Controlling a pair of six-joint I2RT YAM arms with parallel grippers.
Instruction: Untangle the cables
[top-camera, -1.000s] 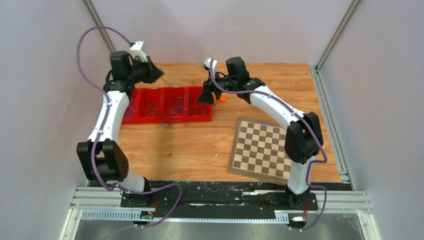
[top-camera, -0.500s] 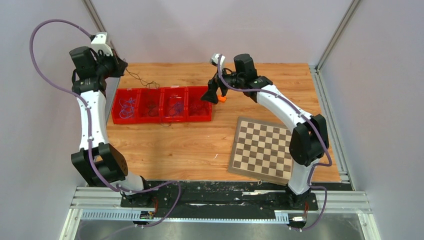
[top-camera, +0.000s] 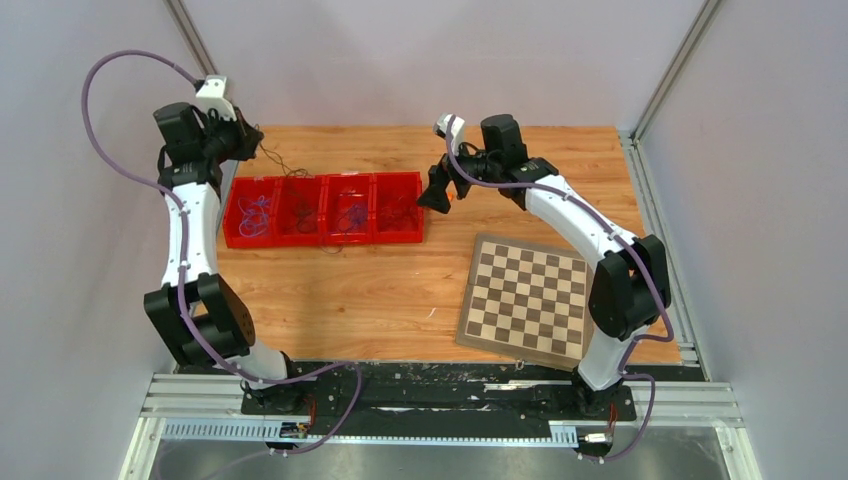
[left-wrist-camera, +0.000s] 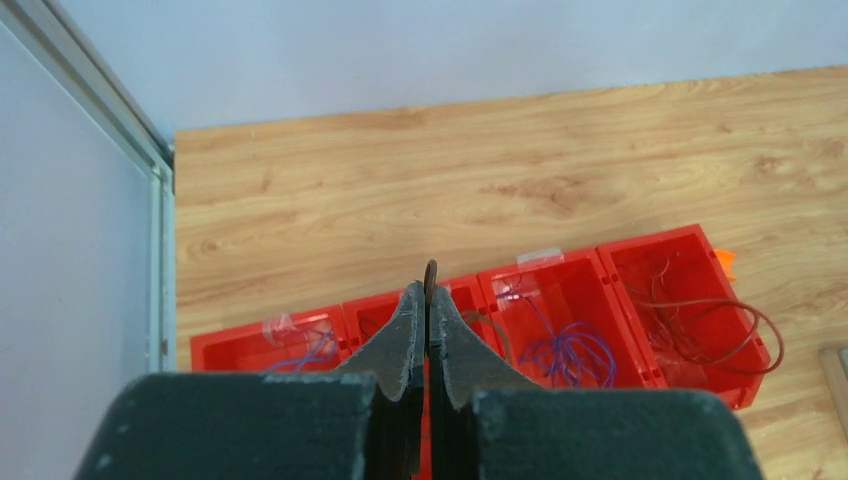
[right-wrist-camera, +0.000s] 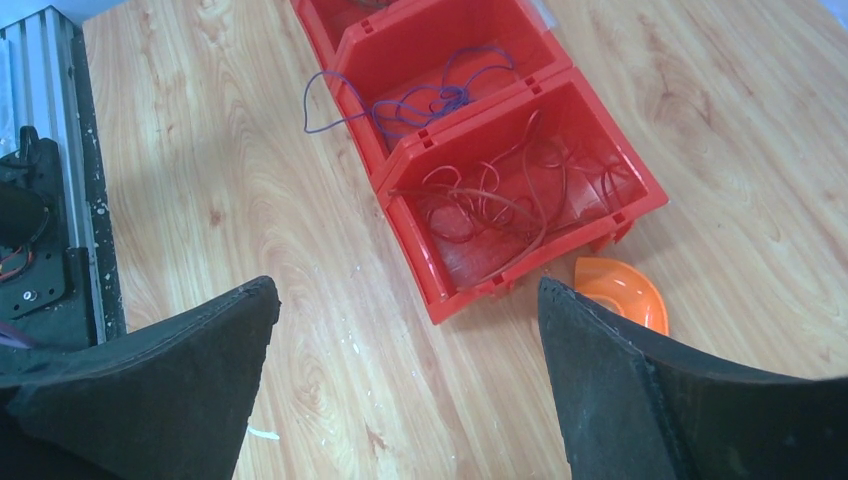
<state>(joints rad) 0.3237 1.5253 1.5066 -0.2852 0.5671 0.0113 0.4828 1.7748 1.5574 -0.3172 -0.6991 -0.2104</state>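
Note:
A row of four red bins (top-camera: 322, 180) holds the cables: blue cables (top-camera: 255, 210) in the left bin, dark ones (top-camera: 300, 210) beside them, blue cables (right-wrist-camera: 430, 95) in the third and red cables (right-wrist-camera: 500, 200) in the right bin. My left gripper (top-camera: 250, 140) hangs above the table's back left corner. It is shut on a thin dark brown cable (top-camera: 285, 163) that trails down to the bins. A loop of this cable (left-wrist-camera: 431, 270) pokes out past the left gripper (left-wrist-camera: 428, 290). My right gripper (top-camera: 432, 195) is open and holds nothing, above the bins' right end (right-wrist-camera: 408, 290).
An orange cup-like piece (right-wrist-camera: 620, 290) lies on the wood just beside the right bin. A chessboard (top-camera: 525, 300) rests at the front right. One blue loop (right-wrist-camera: 315, 100) hangs over a bin rim onto the table. Grey walls close in the left and back.
My left arm swung left and up, drawing the dark brown cable out of the bins. My right gripper opened wide and drifted a little to the right.

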